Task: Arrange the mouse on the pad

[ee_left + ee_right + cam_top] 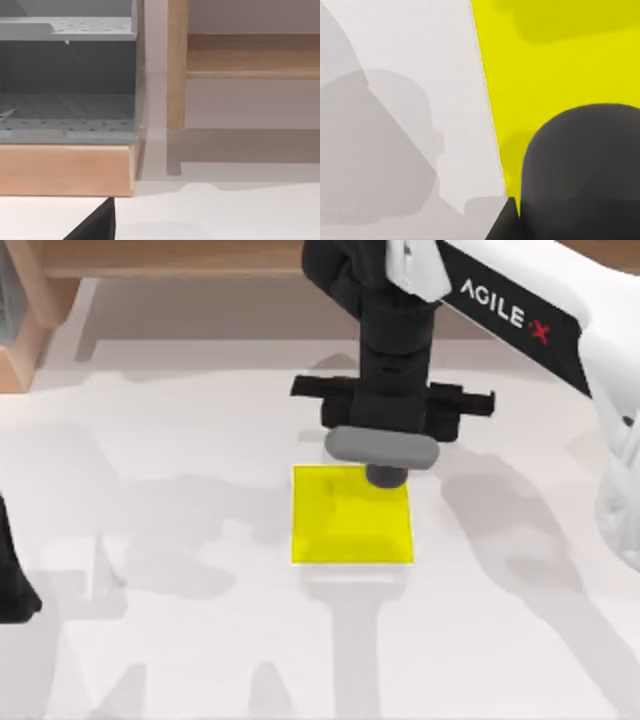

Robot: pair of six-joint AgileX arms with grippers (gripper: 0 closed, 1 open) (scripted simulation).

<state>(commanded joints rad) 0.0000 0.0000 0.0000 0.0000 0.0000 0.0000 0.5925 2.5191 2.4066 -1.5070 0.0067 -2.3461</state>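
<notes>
Right gripper [385, 430] hangs above the pad's far edge, fingers pointing down, wide black bar running left-right. It is pinching the mouse [382, 448], which sits directly beneath the bar. The mouse's long axis lies front-back, across the pad's far edge; its dark end [386, 476] projects from beneath the gripper's grey camera toward the pad's middle.

Pad [352, 515] lies flat near table centre. The mouse overlaps only the far edge strip, right of the midline; the rest of the yellow lies open on the near side. In the right wrist view the dark rounded mouse [580, 170] sits over yellow, with the pad's edge [487, 100] and bare table [410, 60] alongside.

Judgement: mouse looks held clear of the pad, not yet resting; height cannot be confirmed. Pad centre lies toward the near side from the gripper, so the coming move is likely a short shift that way, then down and release.

Left arm [12, 580] is parked at the table's left edge; cannot tell its fingers' state.
</notes>
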